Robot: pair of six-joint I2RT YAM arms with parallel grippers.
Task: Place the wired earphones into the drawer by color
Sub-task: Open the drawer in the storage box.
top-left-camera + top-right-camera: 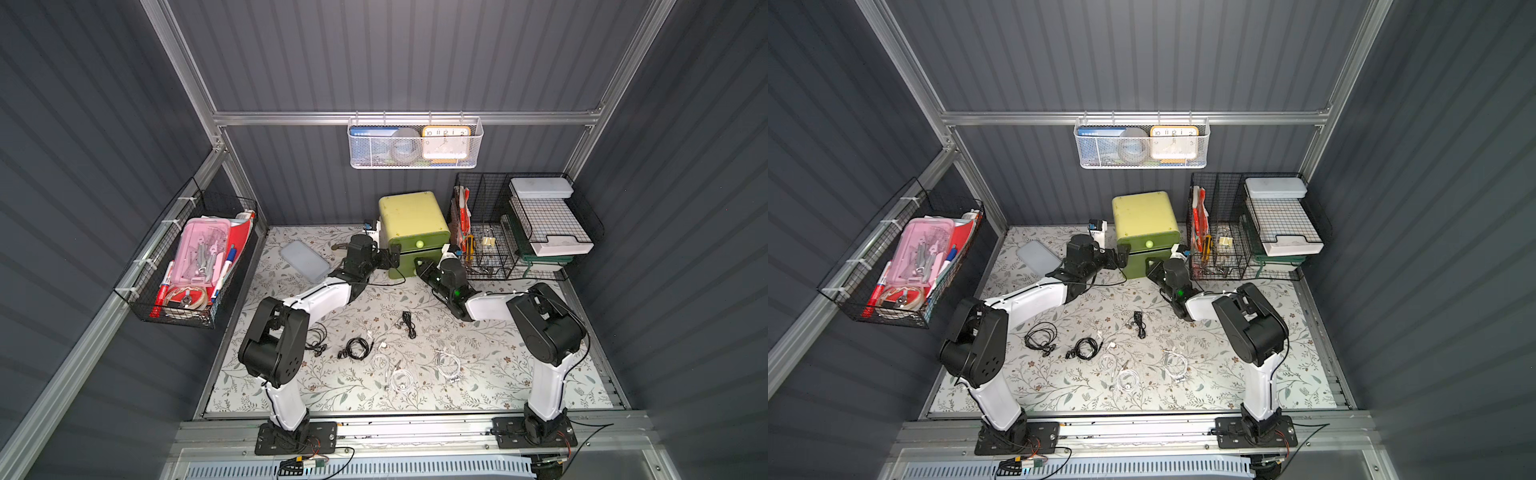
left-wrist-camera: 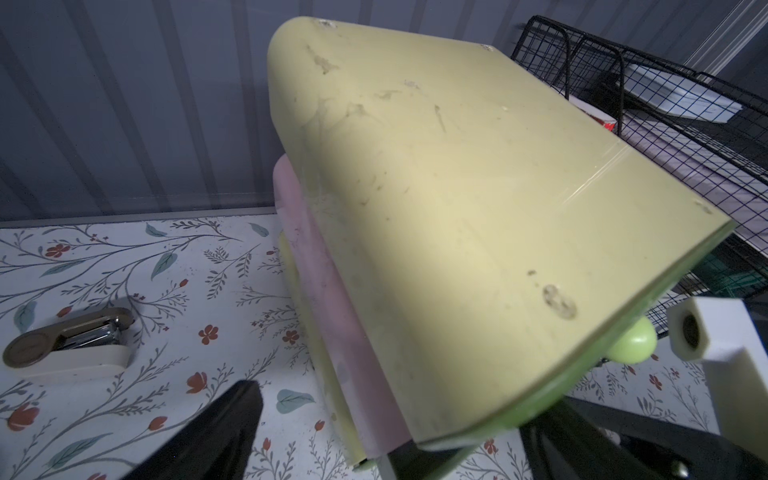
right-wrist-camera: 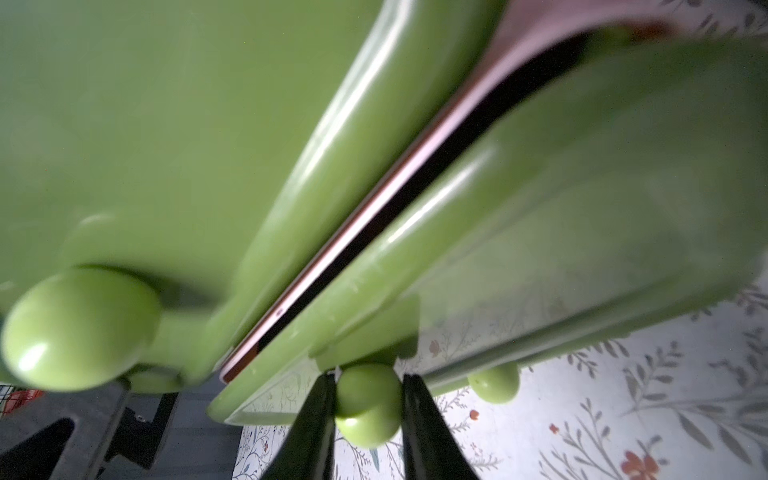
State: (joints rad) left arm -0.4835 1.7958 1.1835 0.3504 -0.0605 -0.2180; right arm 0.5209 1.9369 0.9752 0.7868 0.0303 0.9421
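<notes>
The wired earphones (image 1: 357,348) are being left loose on the front half of the floral table (image 1: 519,374), outside the drawers. 3 black coils are being seen toward the left arm's side and 3 white coils nearer the front middle, all well apart from both tools. In a top view, 1 black coil (image 1: 318,338) is being partly covered by the elbow of the left arm (image 1: 274,336).

Behind them, at the back middle of the table, the green drawer unit (image 1: 411,220) is being approached from 2 sides. The knob (image 3: 368,411) of the lower drawer (image 1: 401,268) is being pinched between the fingers of the right tool (image 3: 368,380), and a dark gap is being shown between the 2 drawer fronts. The left tool (image 1: 394,254) is being held spread wide at the unit's front corner; whether it is touching cannot be told.

The unit is being crowded by a black wire rack (image 1: 490,249) just beside it on the right arm's side. A stapler (image 2: 66,349) and a grey case (image 1: 304,262) are being kept on the table on the other side. A white mesh basket (image 1: 415,160) and a black basket (image 1: 137,291) are being carried on the walls.
</notes>
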